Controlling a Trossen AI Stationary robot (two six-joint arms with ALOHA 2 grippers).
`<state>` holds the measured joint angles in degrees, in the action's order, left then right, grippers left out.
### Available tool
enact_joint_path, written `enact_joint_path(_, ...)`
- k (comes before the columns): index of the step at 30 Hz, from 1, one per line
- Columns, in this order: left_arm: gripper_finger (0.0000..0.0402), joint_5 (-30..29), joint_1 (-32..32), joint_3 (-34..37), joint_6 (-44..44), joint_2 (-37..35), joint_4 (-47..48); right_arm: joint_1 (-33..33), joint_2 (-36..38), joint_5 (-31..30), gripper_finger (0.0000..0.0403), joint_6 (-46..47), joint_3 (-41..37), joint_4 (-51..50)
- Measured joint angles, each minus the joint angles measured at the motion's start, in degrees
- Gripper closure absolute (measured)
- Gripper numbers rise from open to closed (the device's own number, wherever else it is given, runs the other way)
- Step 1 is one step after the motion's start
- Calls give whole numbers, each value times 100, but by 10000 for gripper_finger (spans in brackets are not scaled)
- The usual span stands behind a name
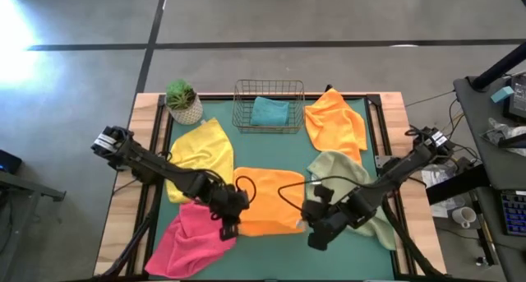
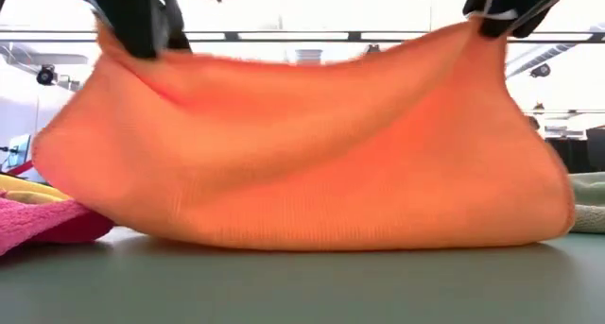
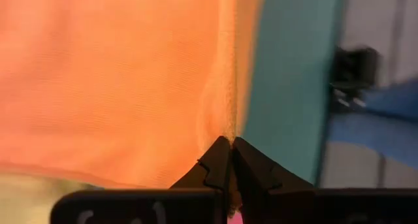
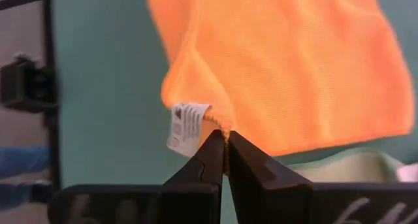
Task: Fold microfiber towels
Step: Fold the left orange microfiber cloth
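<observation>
2 dark jointed arms, black looping cables, pale labelled base ends, black wedge-shaped fingers [image 3: 219, 165] with notched inner edges

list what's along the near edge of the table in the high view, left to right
pink towel → left gripper → orange towel → right gripper → sage green towel

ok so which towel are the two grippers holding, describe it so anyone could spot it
On the green table, look at the near middle, between the pink towel and sage towel. It is the orange towel, and unlike the other orange towel by the basket, it's pinched at both near corners.
</observation>
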<state>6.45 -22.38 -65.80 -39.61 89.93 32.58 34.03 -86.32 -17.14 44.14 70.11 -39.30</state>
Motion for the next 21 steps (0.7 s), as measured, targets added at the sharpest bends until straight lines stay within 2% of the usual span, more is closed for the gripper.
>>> enact_joint_path(6,401,-493,479,0,1,-2,420,-274,0,-379,394,383,-92,-463)
enact_joint_path(12,401,-1009,940,5,-18,-2,649,-649,0,-484,394,825,-518,-543)
enact_joint_path(16,401,-1135,1291,5,-18,-2,687,-949,0,-554,394,1036,-818,-463)
enact_joint_path(21,401,-1138,1622,9,124,-2,750,-1350,0,-562,394,856,-1069,-109)
